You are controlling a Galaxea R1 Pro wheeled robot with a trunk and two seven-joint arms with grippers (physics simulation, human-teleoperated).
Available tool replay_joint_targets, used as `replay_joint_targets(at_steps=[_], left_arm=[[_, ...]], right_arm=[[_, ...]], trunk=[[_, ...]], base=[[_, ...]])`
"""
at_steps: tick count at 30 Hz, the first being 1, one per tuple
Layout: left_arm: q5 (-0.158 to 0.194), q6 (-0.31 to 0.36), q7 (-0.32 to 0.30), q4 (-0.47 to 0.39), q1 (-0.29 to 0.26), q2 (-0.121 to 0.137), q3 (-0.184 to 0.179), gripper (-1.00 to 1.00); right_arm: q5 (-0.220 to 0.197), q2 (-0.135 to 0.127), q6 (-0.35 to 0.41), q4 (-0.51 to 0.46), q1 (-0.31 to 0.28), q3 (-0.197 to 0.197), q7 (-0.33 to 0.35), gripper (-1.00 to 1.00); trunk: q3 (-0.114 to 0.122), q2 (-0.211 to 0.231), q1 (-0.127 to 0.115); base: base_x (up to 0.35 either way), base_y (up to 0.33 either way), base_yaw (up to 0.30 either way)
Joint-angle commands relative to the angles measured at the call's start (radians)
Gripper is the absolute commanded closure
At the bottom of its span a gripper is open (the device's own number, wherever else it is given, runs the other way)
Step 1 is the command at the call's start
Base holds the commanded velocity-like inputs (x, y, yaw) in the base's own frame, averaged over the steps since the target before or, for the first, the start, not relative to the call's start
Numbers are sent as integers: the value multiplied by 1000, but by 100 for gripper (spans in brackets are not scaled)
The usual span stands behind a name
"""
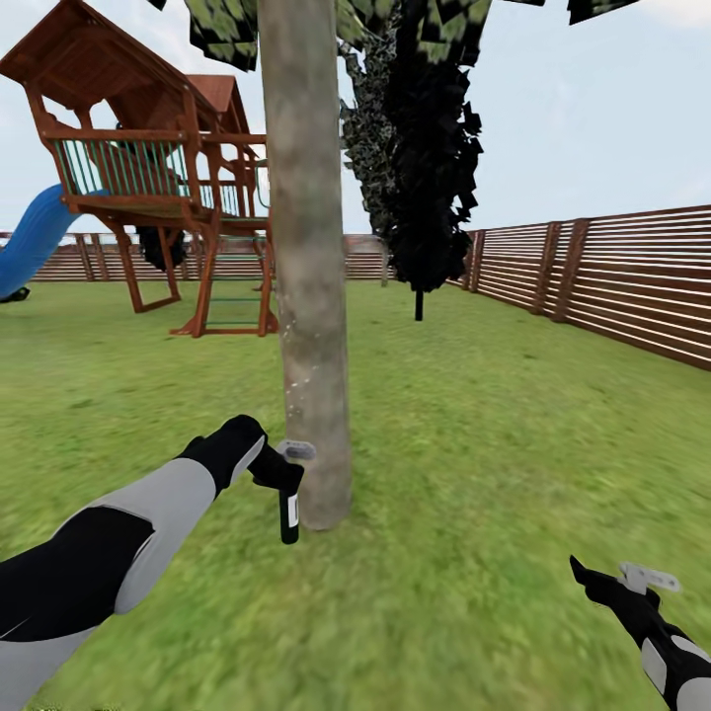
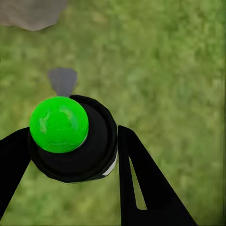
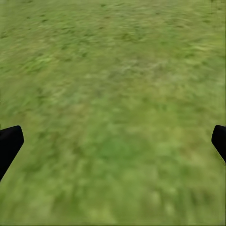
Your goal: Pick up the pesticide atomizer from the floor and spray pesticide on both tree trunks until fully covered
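Black left gripper (image 1: 279,472) squeezes the pesticide atomizer (image 1: 288,512) just beside the tree trunk (image 1: 311,296), right gripper (image 1: 610,585) wide and empty; aimed wrong, spray could miss the bark.

The tree trunk (image 1: 308,247) is grey-brown with pale spots. The atomizer (image 1: 287,504) is black with a bright green top. The grass (image 1: 494,444) is green.

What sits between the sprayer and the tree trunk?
Nothing solid. In the head view the sprayer in the left claw hangs just beside the trunk, with only grass showing in the narrow gap.
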Motion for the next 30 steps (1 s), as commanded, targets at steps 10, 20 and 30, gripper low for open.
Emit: replay_joint_targets(at_steps=[10, 20, 30], left_arm=[[1, 1, 2, 1, 15, 2, 0, 100], [-1, 0, 5, 1, 52, 3, 0, 100], [-1, 23, 5, 1, 52, 2, -1, 100]], right_arm=[[0, 0, 0, 0, 0, 0, -1, -100], [2, 0, -2, 0, 1, 0, 2, -100], [2, 0, -2, 0, 1, 0, 1, -100]], trunk=[[0, 0, 0], [0, 0, 0], [0, 0, 0]], base=[[149, -91, 42], [123, 0, 0], [121, 0, 0]])
